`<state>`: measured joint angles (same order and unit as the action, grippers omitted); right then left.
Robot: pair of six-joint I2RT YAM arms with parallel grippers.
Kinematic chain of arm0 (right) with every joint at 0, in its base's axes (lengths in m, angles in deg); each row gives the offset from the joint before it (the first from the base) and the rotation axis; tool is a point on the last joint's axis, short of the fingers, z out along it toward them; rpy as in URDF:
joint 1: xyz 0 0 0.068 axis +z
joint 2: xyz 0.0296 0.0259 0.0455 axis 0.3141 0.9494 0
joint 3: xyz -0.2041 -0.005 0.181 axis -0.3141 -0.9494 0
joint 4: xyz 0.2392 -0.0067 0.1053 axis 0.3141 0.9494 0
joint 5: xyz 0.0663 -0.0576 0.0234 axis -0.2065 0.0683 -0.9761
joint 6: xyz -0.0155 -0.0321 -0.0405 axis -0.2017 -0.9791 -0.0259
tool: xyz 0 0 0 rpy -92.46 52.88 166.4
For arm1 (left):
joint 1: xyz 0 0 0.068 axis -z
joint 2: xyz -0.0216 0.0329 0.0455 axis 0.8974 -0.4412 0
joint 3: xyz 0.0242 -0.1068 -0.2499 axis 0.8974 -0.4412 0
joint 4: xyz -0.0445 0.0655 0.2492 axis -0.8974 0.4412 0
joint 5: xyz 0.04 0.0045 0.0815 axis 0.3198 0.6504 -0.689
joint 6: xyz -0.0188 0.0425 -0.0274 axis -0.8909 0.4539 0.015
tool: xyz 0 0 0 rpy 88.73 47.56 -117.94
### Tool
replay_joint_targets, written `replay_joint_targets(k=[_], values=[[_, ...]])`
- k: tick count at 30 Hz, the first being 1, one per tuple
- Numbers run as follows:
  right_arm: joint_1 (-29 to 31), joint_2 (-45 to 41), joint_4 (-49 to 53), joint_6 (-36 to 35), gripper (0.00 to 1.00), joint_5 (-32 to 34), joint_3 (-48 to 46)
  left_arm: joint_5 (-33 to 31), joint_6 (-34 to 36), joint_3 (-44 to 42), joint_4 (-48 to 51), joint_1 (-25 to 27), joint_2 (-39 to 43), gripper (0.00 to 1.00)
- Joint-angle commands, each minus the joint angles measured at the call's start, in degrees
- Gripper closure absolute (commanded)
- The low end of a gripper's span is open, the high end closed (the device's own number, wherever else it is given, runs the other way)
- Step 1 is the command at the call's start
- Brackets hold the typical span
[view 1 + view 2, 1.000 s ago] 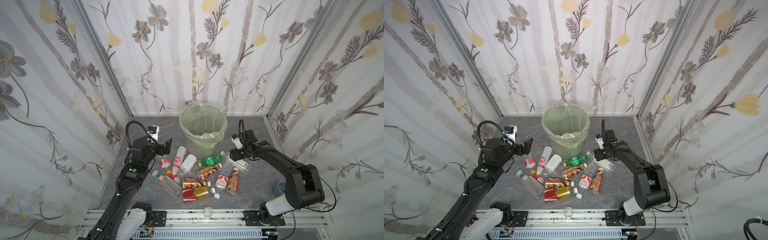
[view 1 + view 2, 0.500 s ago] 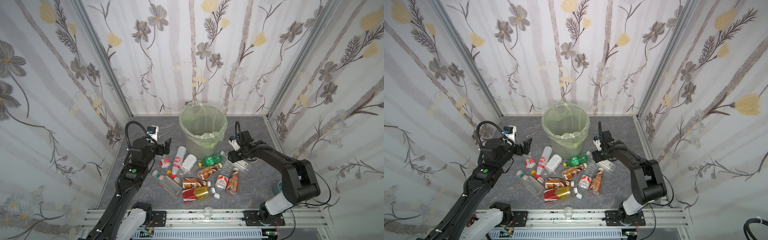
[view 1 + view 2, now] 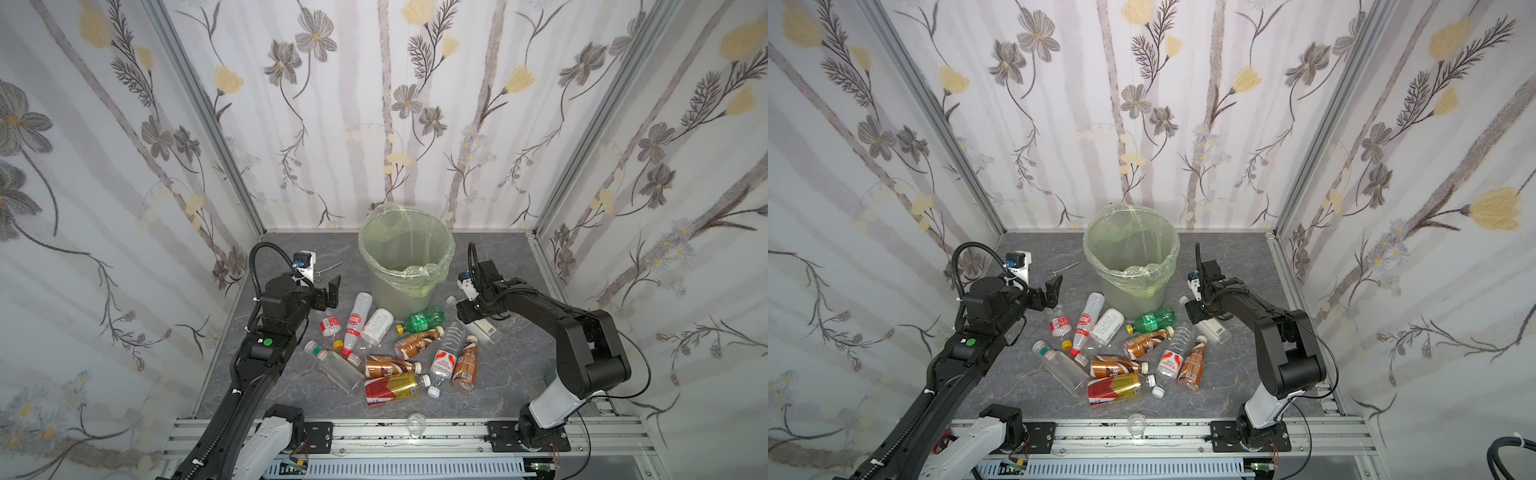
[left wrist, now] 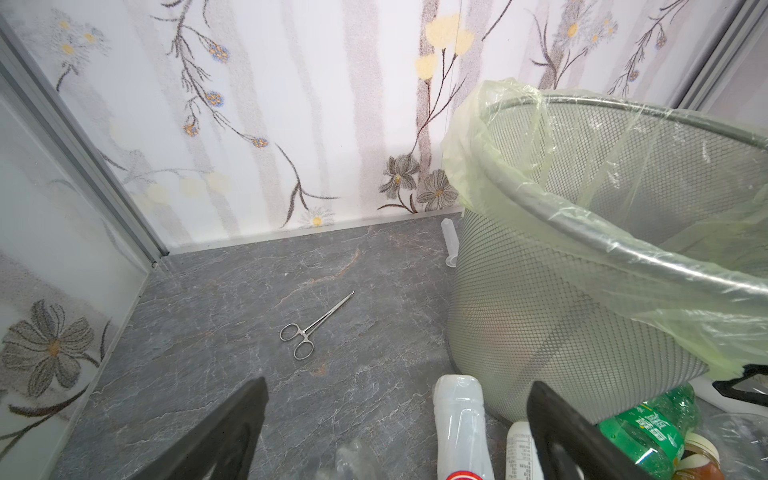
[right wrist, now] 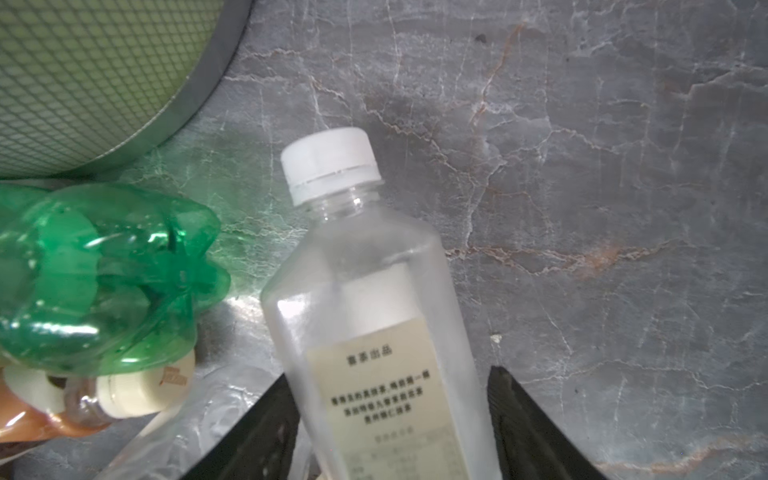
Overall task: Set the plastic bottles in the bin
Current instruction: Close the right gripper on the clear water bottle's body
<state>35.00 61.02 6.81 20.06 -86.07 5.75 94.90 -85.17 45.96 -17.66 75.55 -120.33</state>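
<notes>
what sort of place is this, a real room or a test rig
Probably a robot test booth: two arms bolted to an aluminium rail, flowered wall panels boxing in a tabletop, bottles strewn beside a lined bin.

I get both top views from high at the front, looking down toward the back wall [image 3: 395, 104], far enough off to hold the whole floor [image 3: 1225, 374], the bin [image 3: 405, 266] and the plastic bottles [image 3: 390, 365]. The left wrist view sits low behind the left gripper [image 4: 397, 384], facing that wall. The right wrist view looks down, very near, on a frosted bottle [image 5: 374, 332]. Both wrist views share the green bottle [image 4: 648, 432].
</notes>
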Motion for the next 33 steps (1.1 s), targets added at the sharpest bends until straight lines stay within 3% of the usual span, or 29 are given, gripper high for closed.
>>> replay_joint_targets(k=[1, 12, 18, 33], values=[[-0.4, 1.1, -1.5, 1.0, 0.30, 3.2, 0.7, -0.5, 0.3, -0.1, -1.1, 0.0, -0.1, 0.00], [-2.9, 3.5, -2.3, 3.9, 0.30, 5.1, 1.4, -0.8, 0.6, -0.1, -1.1, 0.0, -0.4, 0.00], [-3.7, 3.5, -3.5, 4.8, 0.37, 6.1, 1.0, -1.0, 0.5, -0.2, -1.1, -0.1, -0.2, 0.00], [-4.8, -6.2, -1.5, 5.4, 0.43, 10.8, 3.3, -0.8, 0.4, -0.2, -1.1, 0.0, -0.2, 0.00]])
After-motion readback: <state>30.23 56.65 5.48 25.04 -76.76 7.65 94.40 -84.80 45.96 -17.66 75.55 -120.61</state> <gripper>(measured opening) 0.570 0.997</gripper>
